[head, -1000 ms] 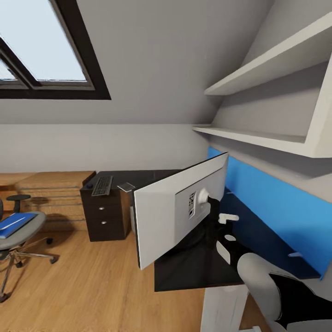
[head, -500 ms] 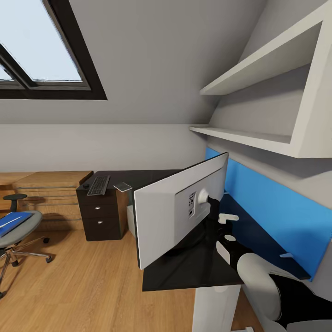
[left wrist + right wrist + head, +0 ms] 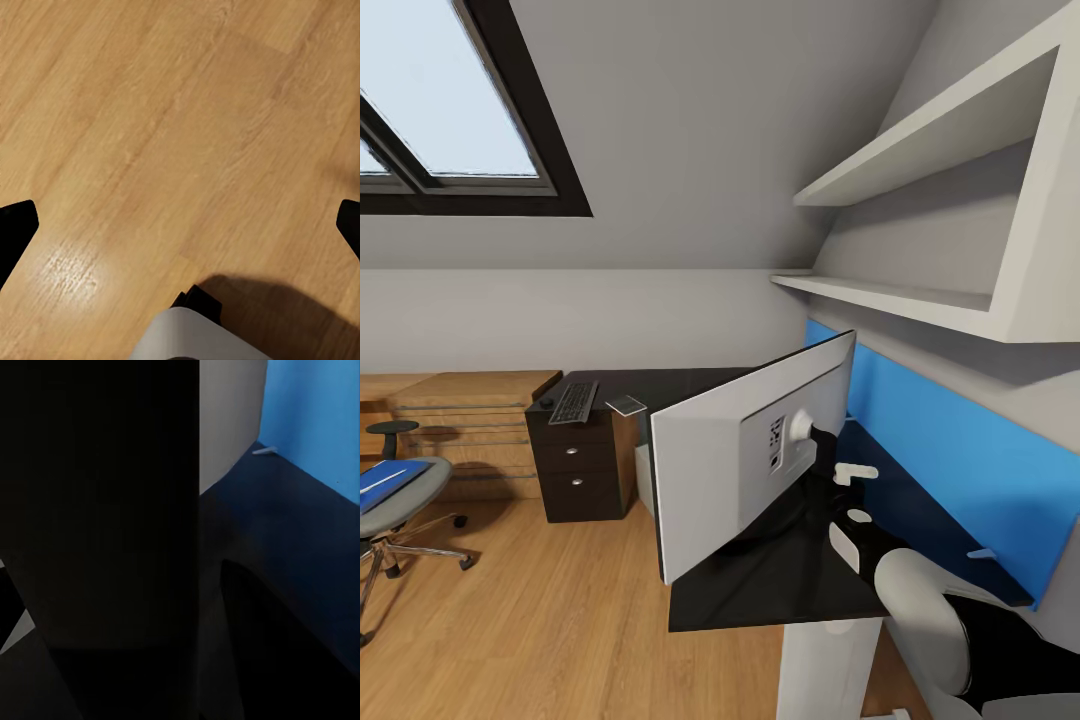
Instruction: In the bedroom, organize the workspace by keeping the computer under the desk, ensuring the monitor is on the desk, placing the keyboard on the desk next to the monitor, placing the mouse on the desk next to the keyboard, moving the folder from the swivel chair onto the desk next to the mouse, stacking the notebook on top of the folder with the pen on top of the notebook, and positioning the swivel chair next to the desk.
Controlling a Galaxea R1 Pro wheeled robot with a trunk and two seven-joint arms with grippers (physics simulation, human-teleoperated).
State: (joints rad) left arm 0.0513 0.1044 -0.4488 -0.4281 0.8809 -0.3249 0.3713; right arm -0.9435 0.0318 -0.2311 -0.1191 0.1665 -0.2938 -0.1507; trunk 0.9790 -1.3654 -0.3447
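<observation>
I see the monitor [image 3: 745,455] from its grey back, tilted over the near end of the black desk [image 3: 760,585]. My right gripper [image 3: 852,492] is shut on its black stand, which looms dark and close in the right wrist view. The keyboard [image 3: 574,402], the mouse [image 3: 546,402] and the greyish notebook [image 3: 626,404] lie on the desk's far end above the drawer unit [image 3: 575,465]. A light-grey edge of the computer [image 3: 643,478] shows under the desk. The blue folder [image 3: 385,485] rests on the swivel chair [image 3: 405,500] at far left. My left gripper [image 3: 180,225] hangs open over wooden floor. The pen is out of view.
White wall shelves [image 3: 920,295] jut out above the desk's blue back panel [image 3: 950,450]. A light wooden chest [image 3: 470,420] stands along the far wall beside the drawer unit. A white desk leg [image 3: 825,670] is close below. Wooden floor [image 3: 560,620] lies between me and the chair.
Since a second ago the whole view shifted as the camera moved; the monitor kept its place in the picture with my right gripper. Nothing differs over the last half second.
</observation>
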